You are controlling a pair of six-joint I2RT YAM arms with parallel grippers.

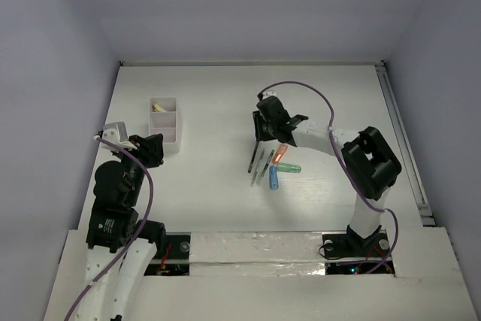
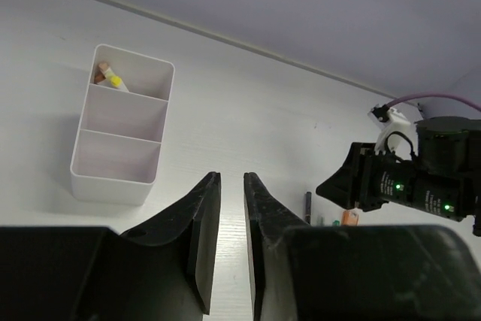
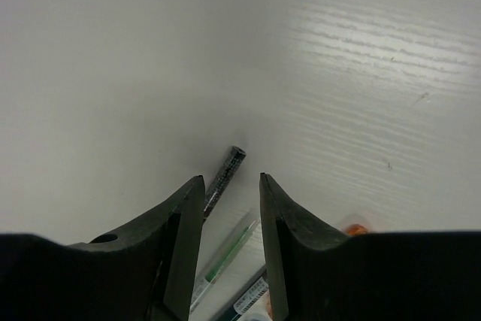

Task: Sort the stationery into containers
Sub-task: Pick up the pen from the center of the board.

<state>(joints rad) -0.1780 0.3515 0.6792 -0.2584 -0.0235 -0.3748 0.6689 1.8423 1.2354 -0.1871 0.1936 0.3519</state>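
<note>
A white box [image 2: 113,167] with three square compartments in a row stands on the table [image 1: 218,95], on its left side. The compartment farthest from the arms holds thin sticks [image 2: 109,77] leaning in a corner, one with a yellow end and one with a pinkish end; the middle and near compartments show only bare white walls. The left gripper [image 2: 231,178] hangs just in front of the box's near end, its jaws a narrow slit apart with nothing between them. The rest of the stationery lies in a loose cluster well to the right of the box: an orange marker [image 1: 280,153], a mint-green marker [image 1: 288,168], a blue marker [image 1: 273,179] and a green pen [image 3: 225,261]. The right gripper [image 3: 230,182] is right over that cluster, jaws apart and unclamped, with a dark pen [image 3: 233,159] lying in the gap between them.
</note>
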